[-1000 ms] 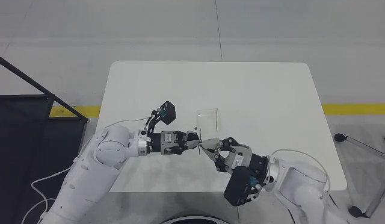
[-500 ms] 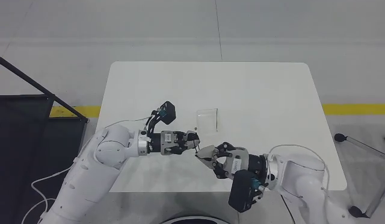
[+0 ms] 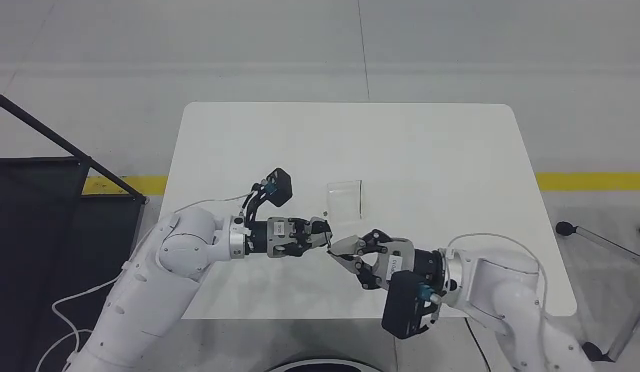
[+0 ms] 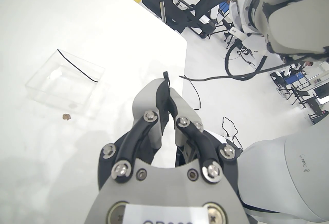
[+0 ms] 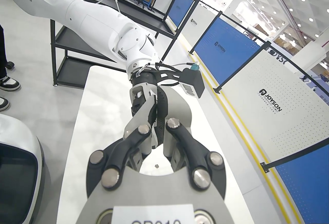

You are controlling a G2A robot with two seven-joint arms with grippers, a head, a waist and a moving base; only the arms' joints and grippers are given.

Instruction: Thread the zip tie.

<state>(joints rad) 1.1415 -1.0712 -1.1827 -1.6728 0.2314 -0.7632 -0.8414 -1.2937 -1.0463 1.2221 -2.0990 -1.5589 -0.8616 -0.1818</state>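
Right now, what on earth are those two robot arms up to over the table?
The arms meet tip to tip above the white table, on the robot's side. The left gripper is shut on a thin black zip tie, whose head pokes out past the fingertips. The right gripper is shut too; whether it holds the strap's other end is hard to see. A second tie lies across a clear box.

Logo with lettering: white pegboard panel (image 5: 271, 101), blue panel (image 5: 220, 47). Small lettered mark: arm shell (image 4: 304, 162). White label, characters cut by the edge: base of left gripper (image 4: 166, 96), base of right gripper (image 5: 156, 109).
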